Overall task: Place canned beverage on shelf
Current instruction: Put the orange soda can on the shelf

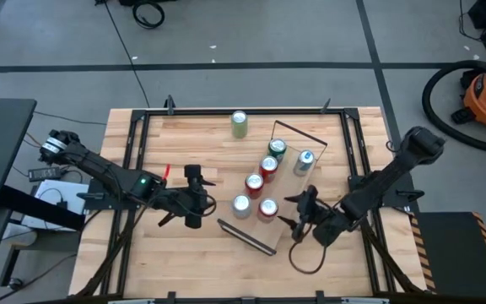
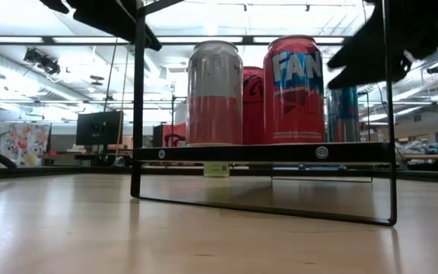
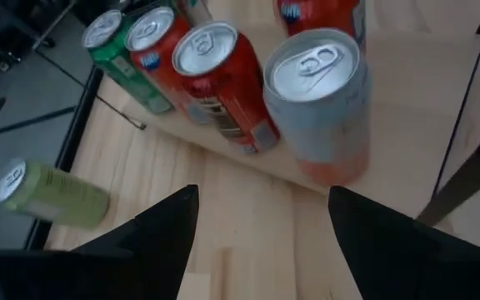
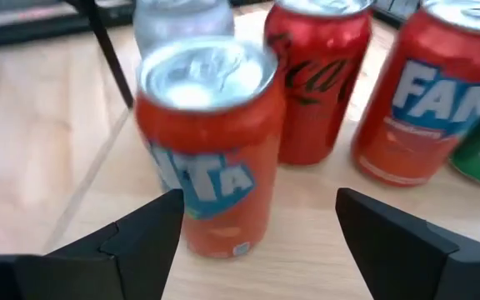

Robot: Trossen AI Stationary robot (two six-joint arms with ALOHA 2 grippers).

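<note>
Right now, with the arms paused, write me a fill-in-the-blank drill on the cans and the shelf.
1. The light green can stands alone on the ____, off the shelf.
2. Every can on the shelf stands ____.
3. The left gripper and right gripper both have their fingers ____.
4. The can right ahead of the right gripper is mostly ____ in colour.

Missing words: table; upright; open; red

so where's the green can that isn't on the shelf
High view: the pale green can stands alone on the table near the far edge, apart from the shelf.
</note>
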